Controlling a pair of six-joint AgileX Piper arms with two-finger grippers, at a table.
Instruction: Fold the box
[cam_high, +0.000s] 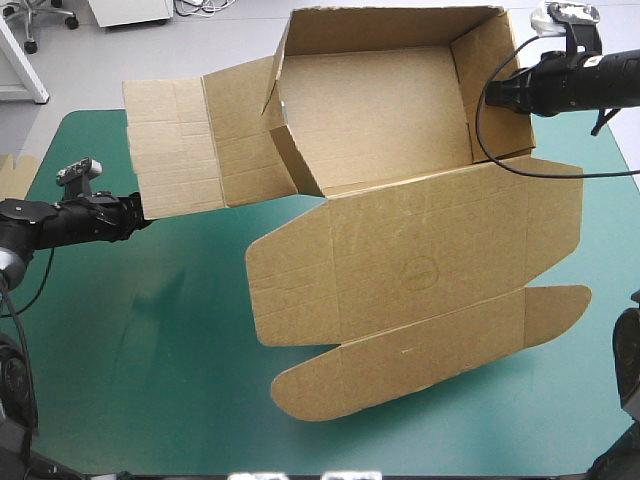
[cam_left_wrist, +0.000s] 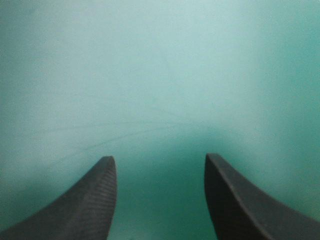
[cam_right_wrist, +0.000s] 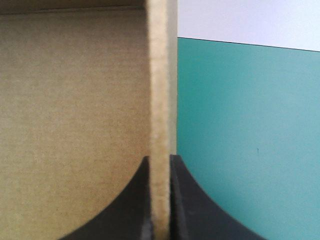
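Box (cam_high: 400, 260) lid lies nearward; right jaws pinch its far-right wall, left jaws apart, empty.

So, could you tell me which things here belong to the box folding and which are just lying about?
Job: brown cardboard box; right gripper, clamped on its wall; left gripper, open.
Lying about: edge of more brown board, far left.
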